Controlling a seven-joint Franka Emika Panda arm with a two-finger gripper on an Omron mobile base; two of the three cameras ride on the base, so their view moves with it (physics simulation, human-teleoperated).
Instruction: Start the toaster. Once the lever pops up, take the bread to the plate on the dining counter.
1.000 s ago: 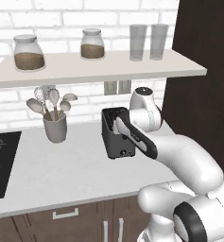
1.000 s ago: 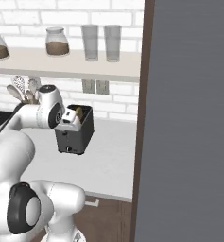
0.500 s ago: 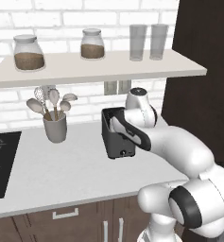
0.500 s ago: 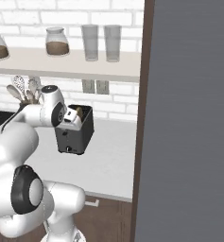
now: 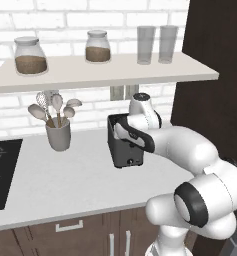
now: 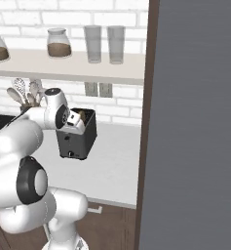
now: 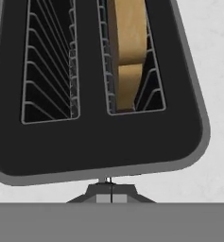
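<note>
White brick backs the pale worktop (image 5: 65,185) in the left base view, where the black toaster (image 5: 124,147) stands right of a grey utensil cup (image 5: 58,134), below a shelf (image 5: 105,70) carrying two jars and two glasses. The robot's hand reaches over the toaster's top from the right.

From the right base view, the toaster (image 6: 78,139) sits under the same shelf, the hand pressed against its near upper edge.

Looking down in the hand view, the toaster (image 7: 94,142) shows two wire-lined slots; the bread (image 7: 127,52) stands in the right one. The gripper (image 7: 111,194) sits at the toaster's near edge, fingers pinched fully together, holding nothing.
</note>
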